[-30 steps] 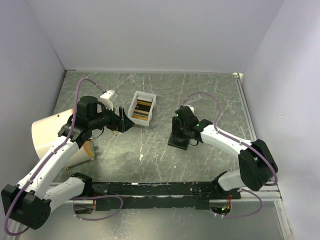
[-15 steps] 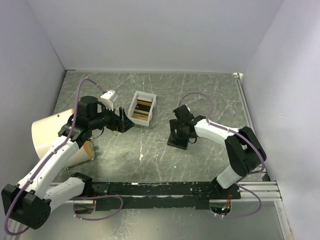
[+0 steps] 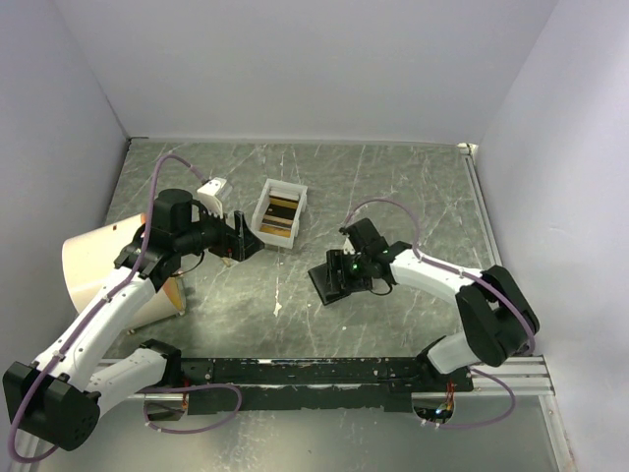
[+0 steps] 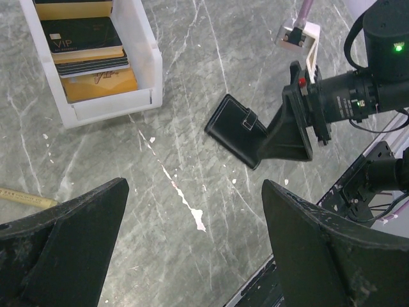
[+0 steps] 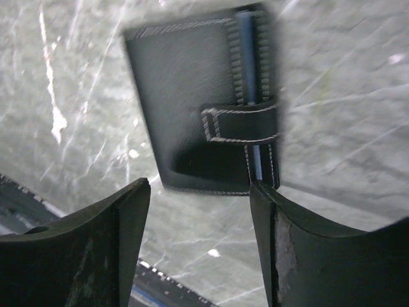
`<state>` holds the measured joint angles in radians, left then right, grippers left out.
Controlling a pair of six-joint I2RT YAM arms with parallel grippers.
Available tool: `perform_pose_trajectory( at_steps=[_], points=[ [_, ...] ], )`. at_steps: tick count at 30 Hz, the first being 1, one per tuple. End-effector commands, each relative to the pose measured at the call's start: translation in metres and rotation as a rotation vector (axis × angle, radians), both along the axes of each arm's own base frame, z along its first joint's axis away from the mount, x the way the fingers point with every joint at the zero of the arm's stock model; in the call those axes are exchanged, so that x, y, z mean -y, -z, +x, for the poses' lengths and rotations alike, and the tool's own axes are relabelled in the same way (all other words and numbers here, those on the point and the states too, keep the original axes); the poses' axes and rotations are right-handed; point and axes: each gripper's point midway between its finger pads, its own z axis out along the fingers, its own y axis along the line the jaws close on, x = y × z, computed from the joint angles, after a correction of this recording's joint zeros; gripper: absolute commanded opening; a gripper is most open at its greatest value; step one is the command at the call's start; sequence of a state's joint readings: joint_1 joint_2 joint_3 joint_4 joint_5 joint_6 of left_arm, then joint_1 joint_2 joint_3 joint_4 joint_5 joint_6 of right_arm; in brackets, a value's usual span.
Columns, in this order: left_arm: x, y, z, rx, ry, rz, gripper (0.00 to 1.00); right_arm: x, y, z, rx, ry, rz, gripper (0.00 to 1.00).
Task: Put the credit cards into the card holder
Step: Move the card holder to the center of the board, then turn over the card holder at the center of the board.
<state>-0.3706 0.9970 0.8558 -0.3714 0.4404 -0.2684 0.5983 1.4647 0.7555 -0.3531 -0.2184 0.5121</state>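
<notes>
The credit cards, gold-tan and dark, lie stacked in a white plastic box; the box also shows in the top view. The card holder is a closed black wallet with a strap, lying flat on the table. My right gripper is open just behind it, and its right fingertip is at the wallet's strap-side corner. My left gripper is open and empty, above the table left of the wallet and in front of the box.
A large cream cone-shaped object sits at the left wall beside my left arm. A thin gold strip lies at the left edge of the left wrist view. The black base rail runs along the near edge.
My right gripper has swung down and to the left. The wallet now lies flat, closer to the near edge and further left. My left arm has not moved.
</notes>
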Motion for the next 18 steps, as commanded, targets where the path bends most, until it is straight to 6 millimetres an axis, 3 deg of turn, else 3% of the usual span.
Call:
perform_pose_trajectory(
  at_steps=[1,4,8,13,18],
  points=[
    [-0.001,0.001,0.0,0.013,0.001,0.016,0.97,-0.015,-0.018,-0.019,-0.033,-0.042,0.081,0.61],
    [-0.001,0.0,0.0,0.018,0.001,0.016,0.97,-0.001,-0.023,-0.007,0.025,-0.011,-0.007,0.5],
    [-0.001,0.0,0.0,0.017,0.0,0.017,0.97,0.014,-0.026,0.014,0.099,0.036,-0.114,0.48],
    [-0.002,0.0,0.0,0.02,-0.008,0.018,0.97,0.022,-0.023,0.027,0.15,0.054,-0.186,0.6],
    [-0.004,-0.004,-0.001,0.038,-0.015,0.012,0.97,0.017,-0.017,0.032,0.098,0.172,-0.187,0.62]
  ],
)
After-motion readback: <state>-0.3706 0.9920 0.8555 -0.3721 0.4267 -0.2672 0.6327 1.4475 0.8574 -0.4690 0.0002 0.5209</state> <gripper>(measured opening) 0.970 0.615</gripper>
